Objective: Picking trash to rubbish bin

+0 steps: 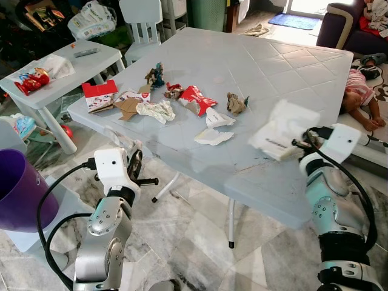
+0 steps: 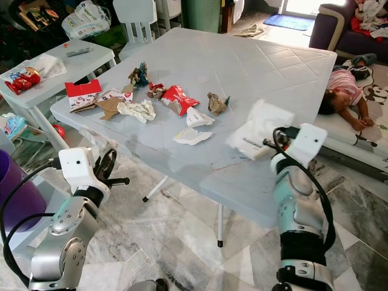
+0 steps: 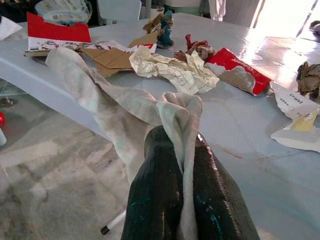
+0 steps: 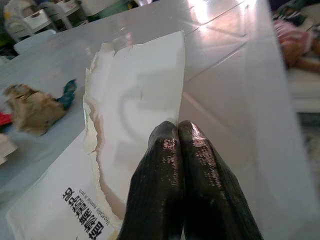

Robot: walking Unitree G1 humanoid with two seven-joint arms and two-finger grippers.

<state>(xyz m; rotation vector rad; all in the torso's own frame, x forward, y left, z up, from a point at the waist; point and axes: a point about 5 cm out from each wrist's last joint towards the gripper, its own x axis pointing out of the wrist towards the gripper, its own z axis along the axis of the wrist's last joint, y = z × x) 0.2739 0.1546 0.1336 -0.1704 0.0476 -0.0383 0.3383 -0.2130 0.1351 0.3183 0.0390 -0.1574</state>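
Note:
My left gripper (image 3: 182, 137) is shut on a long crumpled grey-white tissue (image 3: 115, 100), held just off the near left corner of the pale grey table (image 1: 267, 66). My right gripper (image 4: 177, 125) is shut on a torn white paper sheet with black print (image 4: 140, 95), lifted above the table's near right edge (image 1: 282, 130). On the table lie a red wrapper (image 1: 197, 97), a crumpled white paper (image 1: 156, 110), a brown paper wad (image 1: 235, 104), white scraps (image 1: 213, 136), brown cardboard (image 1: 127, 106) and a red-and-white box (image 1: 100, 96). A purple bin (image 1: 21, 188) stands at my left.
A small white table (image 1: 66, 70) with a red toy and a white chair (image 1: 142, 27) stand at the back left. A person (image 1: 357, 91) lies on a mat on the floor to the right of the table. Marble floor shows beneath the table.

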